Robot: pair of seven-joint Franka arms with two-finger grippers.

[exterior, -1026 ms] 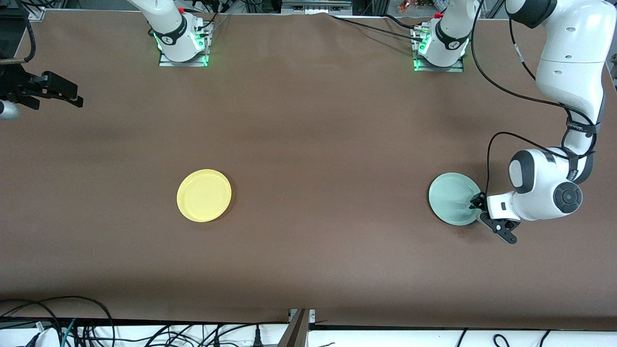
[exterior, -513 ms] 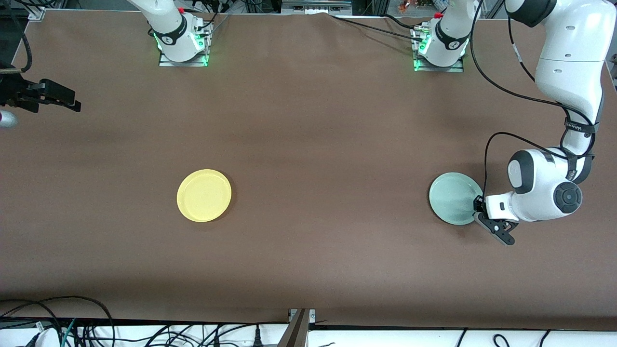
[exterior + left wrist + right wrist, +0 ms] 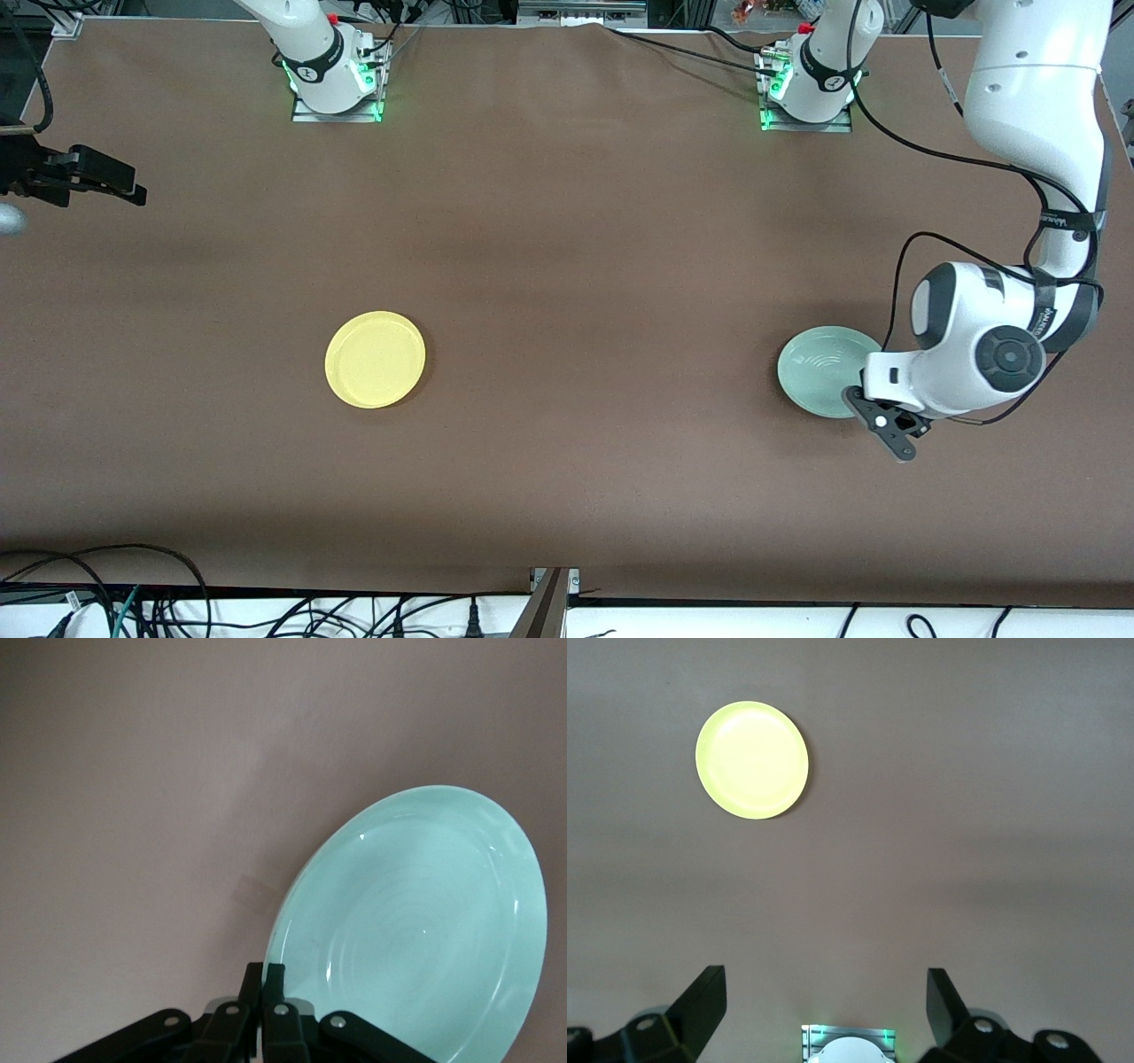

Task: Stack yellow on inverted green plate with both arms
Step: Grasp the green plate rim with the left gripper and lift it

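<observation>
The pale green plate (image 3: 819, 372) is near the left arm's end of the table. My left gripper (image 3: 858, 394) is shut on its rim at the side nearer the front camera and holds it tilted. In the left wrist view the fingers (image 3: 275, 970) pinch the edge of the green plate (image 3: 416, 930), whose ringed face shows. The yellow plate (image 3: 376, 359) lies flat on the table toward the right arm's end, rim up, and also shows in the right wrist view (image 3: 752, 759). My right gripper (image 3: 124, 182) hangs open and empty above the table's right-arm end, its own view showing spread fingers (image 3: 824, 979).
The brown table (image 3: 567, 266) is bare between the two plates. The arm bases (image 3: 337, 80) (image 3: 806, 84) stand along the side farthest from the front camera, with cables trailing from them. More cables (image 3: 133, 594) hang below the table's near edge.
My left gripper has turned and risen with the green plate, tilting it so its ringed face now shows. The right gripper has drifted slightly; the yellow plate has not moved.
</observation>
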